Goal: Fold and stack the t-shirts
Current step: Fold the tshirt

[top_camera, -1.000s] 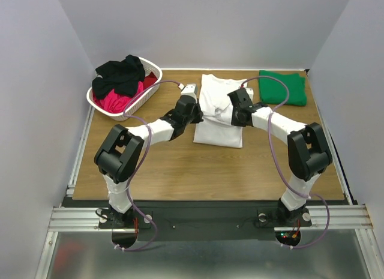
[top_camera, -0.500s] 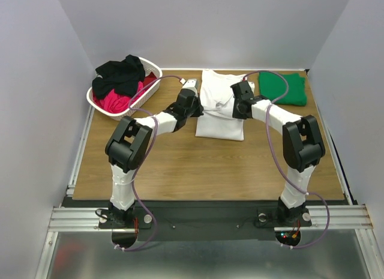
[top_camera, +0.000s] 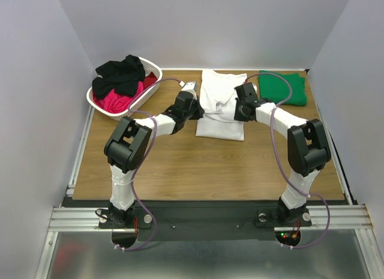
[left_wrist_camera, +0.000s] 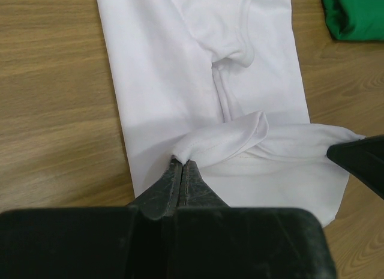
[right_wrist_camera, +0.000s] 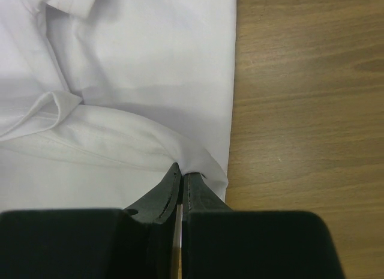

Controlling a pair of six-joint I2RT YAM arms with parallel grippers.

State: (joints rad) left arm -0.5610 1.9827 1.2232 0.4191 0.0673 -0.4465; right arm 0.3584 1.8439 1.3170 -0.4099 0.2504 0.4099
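Clamped left fingers (left_wrist_camera: 170, 192) tight on a lifted fold of the white t-shirt (top_camera: 219, 93); clamped right fingers (right_wrist_camera: 195, 198) on its right edge; lay at far middle of the desk (top_camera: 180, 165), near the green t-shirt (top_camera: 294, 90).

— Where do we find things on the table (top_camera: 180, 165)?
— At the far middle we see the flat shirt (top_camera: 219, 128). The folded shirt (top_camera: 297, 90) lies right of it, apart, by the far right corner.
— And on our left?
— The basket (top_camera: 103, 110) stands at the far left corner, a heap of shirts (top_camera: 120, 81) in it. The left gripper (left_wrist_camera: 182, 165) sits at the flat shirt's left edge, the right gripper (right_wrist_camera: 181, 174) at its right edge.
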